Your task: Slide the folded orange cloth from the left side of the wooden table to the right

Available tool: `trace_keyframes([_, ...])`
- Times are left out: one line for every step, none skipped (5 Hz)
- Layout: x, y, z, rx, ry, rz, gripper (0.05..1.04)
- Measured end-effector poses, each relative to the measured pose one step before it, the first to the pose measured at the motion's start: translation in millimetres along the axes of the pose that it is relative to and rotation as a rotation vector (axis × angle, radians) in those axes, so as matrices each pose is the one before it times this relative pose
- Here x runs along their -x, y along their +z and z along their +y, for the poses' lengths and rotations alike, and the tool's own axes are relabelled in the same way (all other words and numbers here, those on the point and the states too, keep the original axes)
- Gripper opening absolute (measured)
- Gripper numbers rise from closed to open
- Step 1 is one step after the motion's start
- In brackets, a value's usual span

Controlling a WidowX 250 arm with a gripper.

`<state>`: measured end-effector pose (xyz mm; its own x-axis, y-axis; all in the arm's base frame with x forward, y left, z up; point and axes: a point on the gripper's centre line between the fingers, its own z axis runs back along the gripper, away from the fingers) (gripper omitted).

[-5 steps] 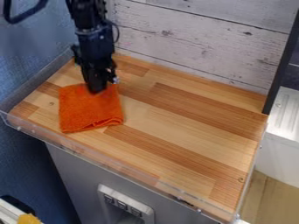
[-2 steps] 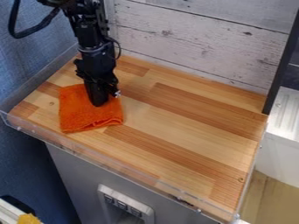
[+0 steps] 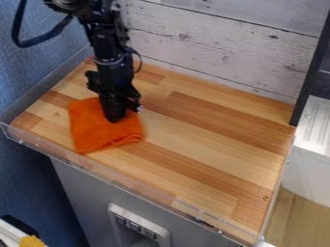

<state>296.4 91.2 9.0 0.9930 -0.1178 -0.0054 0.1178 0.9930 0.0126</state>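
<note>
The black gripper (image 3: 115,117) points down at the left part of the wooden table, its tip on the upper middle of an orange cloth (image 3: 103,135). Flat on the boards, the cloth is roughly square, with a slightly rumpled lower right edge. The gripper's tip covers a small part of the cloth, and whether it pinches any fabric cannot be told.
The wooden table (image 3: 213,140) has a low clear rim (image 3: 129,181) along its front. A whitewashed plank wall (image 3: 219,43) stands behind, with a dark upright post (image 3: 312,72) at the right rear corner. A grey side border runs along the left.
The gripper has come toward the front and slightly right. The cloth stayed still at first, then shifted a little right and frontward along with the gripper's tip.
</note>
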Motion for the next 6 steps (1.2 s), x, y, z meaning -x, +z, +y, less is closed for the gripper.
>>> trace_keyframes([-6.19,-0.07,-29.81,0.0053,0.0326,0.0099,0.059])
trace_keyframes([-8.24,0.78,-26.94,0.0026,0.0312,-0.0123,0.059])
trace_keyframes([-5.06,-0.3,-27.62,0.0004,0.0194,-0.0113,0.059])
trace_keyframes([-4.05,0.29,-23.45,0.002,0.0103,-0.0064,0.059])
trace_keyframes([-2.96,0.7,-15.62,0.0015,0.0169,-0.0078,0.059])
trace_keyframes([2.86,-1.0,-10.2,-0.0014,0.0066,0.0074,0.059])
